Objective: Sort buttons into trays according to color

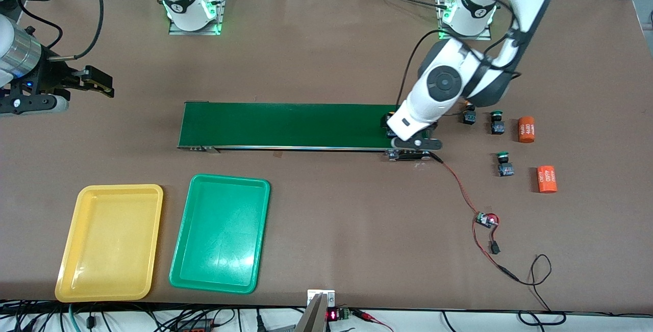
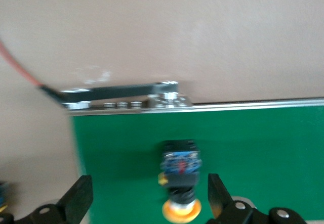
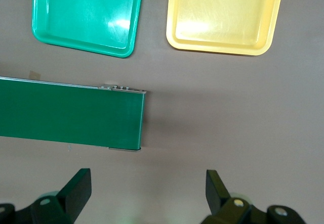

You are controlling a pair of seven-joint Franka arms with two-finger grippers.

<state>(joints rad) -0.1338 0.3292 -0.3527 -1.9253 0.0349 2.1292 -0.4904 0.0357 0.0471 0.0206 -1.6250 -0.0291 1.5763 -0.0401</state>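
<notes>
A yellow-capped button (image 2: 180,166) lies on the green conveyor belt (image 2: 263,153) close to its end, between the fingers of my left gripper (image 2: 147,189). The gripper is open and neither finger touches the button. In the front view the left arm's hand (image 1: 416,118) covers that spot. Two green-capped buttons (image 1: 496,122) (image 1: 505,163) stand on the table toward the left arm's end, and another button (image 1: 468,116) shows partly beside the arm. My right gripper (image 3: 147,188) hangs open and holds nothing, over bare table at the right arm's end (image 1: 104,83). The yellow tray (image 1: 120,187) and green tray (image 1: 229,178) lie nearer the front camera than the belt.
Two orange cylinders (image 1: 526,129) (image 1: 546,179) lie beside the green-capped buttons. A small circuit board (image 1: 487,220) with red and black wires trails from the belt's motor bracket (image 1: 408,155). The belt's other end (image 3: 136,120) shows in the right wrist view.
</notes>
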